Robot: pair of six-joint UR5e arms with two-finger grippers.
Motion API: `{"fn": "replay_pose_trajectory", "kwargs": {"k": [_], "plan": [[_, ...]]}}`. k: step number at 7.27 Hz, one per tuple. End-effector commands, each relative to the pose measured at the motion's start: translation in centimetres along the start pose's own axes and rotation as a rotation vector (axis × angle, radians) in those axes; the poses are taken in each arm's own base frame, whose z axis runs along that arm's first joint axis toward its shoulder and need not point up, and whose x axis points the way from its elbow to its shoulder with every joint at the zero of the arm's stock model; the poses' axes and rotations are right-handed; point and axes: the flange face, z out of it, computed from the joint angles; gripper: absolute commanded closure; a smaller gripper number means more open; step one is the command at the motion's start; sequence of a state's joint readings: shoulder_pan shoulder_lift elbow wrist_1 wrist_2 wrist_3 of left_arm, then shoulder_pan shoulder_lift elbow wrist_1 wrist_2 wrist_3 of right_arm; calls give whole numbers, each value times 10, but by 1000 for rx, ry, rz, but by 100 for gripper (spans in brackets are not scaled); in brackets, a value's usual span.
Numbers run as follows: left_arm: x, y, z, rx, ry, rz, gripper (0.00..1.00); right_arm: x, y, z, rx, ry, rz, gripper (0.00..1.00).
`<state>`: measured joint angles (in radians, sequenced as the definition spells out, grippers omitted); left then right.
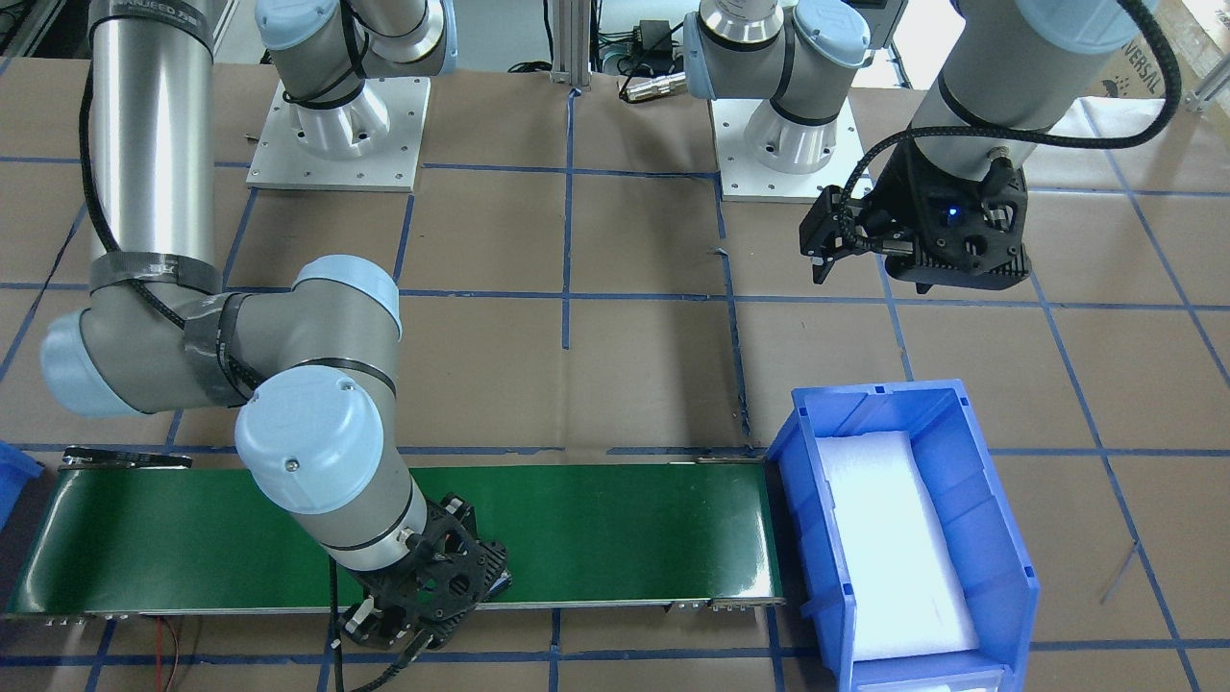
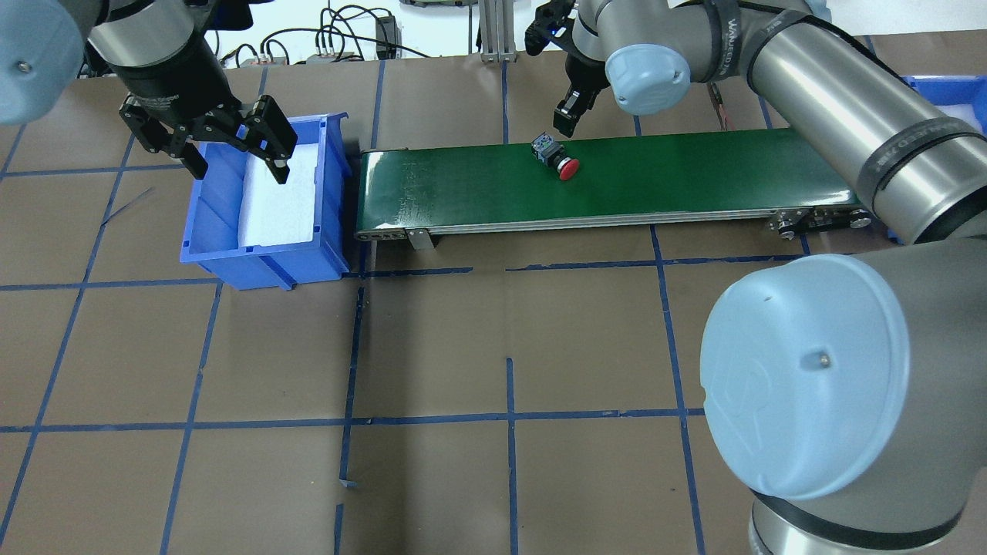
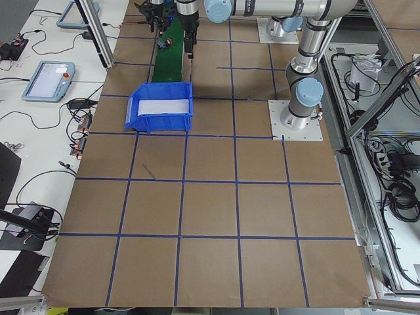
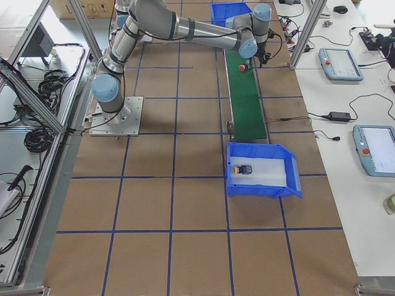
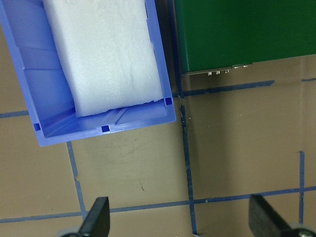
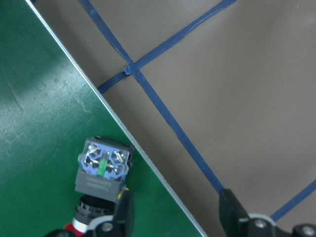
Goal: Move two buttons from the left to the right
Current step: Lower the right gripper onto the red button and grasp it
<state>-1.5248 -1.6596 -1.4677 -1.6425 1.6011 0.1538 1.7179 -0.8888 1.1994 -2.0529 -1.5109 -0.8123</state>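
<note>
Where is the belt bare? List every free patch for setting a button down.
The green belt is bare from the left blue bin up to the red button, and again beyond it to the right end. The bin's white foam is bare too, the open left gripper raised nearby. Crowded: beside the button, where the open right gripper hangs.

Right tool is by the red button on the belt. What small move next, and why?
Probably slide the right tool sideways over the belt until the red button sits between its open fingers. In the wrist view the gap hangs over bare table and the button lies outside one finger.
</note>
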Motion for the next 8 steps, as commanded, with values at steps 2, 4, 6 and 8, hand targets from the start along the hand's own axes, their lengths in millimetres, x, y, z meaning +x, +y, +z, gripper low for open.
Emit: {"fn": "replay_pose_trajectory", "kwargs": {"k": [2, 4, 6, 8], "plan": [[-1, -2, 1, -1, -3, -2, 0, -13, -17, 5, -35, -32, -30, 33], [-3, 1, -9, 11, -10, -2, 0, -15, -2, 25, -98, -97, -28, 34], [-2, -1, -8, 12, -5, -1, 0, -17, 8, 20, -131, -129, -18, 34], [-3, -1, -9, 18, -8, -1, 0, -14, 14, 16, -164, -126, -15, 34]]}}
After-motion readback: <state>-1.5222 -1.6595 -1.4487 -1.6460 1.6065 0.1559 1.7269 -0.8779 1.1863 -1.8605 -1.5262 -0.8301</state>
